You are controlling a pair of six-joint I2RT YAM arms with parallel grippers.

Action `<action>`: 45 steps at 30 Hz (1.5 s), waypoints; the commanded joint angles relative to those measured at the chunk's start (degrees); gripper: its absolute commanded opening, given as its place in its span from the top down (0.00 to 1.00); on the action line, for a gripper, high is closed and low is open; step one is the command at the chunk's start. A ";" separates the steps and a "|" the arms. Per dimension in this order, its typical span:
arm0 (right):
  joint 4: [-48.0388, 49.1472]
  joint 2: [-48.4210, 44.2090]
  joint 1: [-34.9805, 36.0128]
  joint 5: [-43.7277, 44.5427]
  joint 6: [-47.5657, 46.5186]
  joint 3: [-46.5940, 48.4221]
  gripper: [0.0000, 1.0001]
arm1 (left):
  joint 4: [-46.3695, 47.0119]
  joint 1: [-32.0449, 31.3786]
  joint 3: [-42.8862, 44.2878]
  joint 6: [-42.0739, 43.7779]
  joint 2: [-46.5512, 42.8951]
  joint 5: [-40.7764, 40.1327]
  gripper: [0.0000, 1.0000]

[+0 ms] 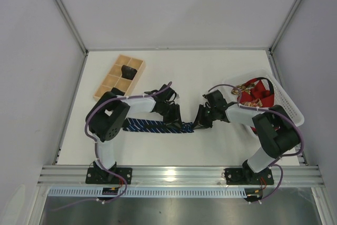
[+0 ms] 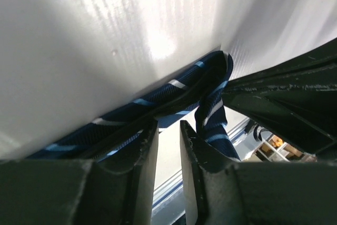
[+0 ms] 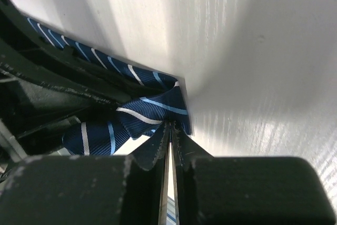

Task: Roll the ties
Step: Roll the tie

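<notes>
Navy tie (image 1: 152, 126): laid flat across your desk (image 1: 210, 72); your right pincer (image 3: 169, 130) nips its folded end, likely to start the roll; left pincer (image 2: 168, 126), narrowly parted, sits alongside.

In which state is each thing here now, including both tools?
navy tie: flat on table, one end folded over.
right tool: shut on the navy tie's folded end.
left tool: slightly open, holding nothing.
dark tie: rolled, in wooden tray.
red and gold ties: unrolled, in basket.

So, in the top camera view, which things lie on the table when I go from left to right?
Wooden tray → navy striped tie → white basket of red and gold ties.
</notes>
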 commanded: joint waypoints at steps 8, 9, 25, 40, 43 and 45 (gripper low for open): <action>-0.26 3.50 1.48 2.40 -1.01 2.98 0.93 | -6.16 0.46 1.40 3.21 -7.95 -4.63 0.68; -0.61 3.77 1.39 2.49 -1.27 2.98 0.93 | -7.29 0.46 2.27 3.39 -8.39 -4.81 0.67; -3.15 -0.10 0.86 0.56 -2.41 7.18 0.85 | -15.48 3.19 2.29 4.71 -19.29 -8.42 0.66; -12.03 -6.60 0.51 4.59 -8.65 10.89 0.77 | -10.02 -0.94 1.48 -1.54 -12.09 -7.97 0.55; -12.39 -8.27 -0.01 5.03 -9.01 9.84 0.76 | -11.34 -0.94 3.42 -0.75 -10.15 -9.64 0.58; -12.39 -9.67 -0.63 4.86 -9.09 9.40 0.76 | -12.66 -0.94 4.65 -0.39 -8.84 -11.05 0.58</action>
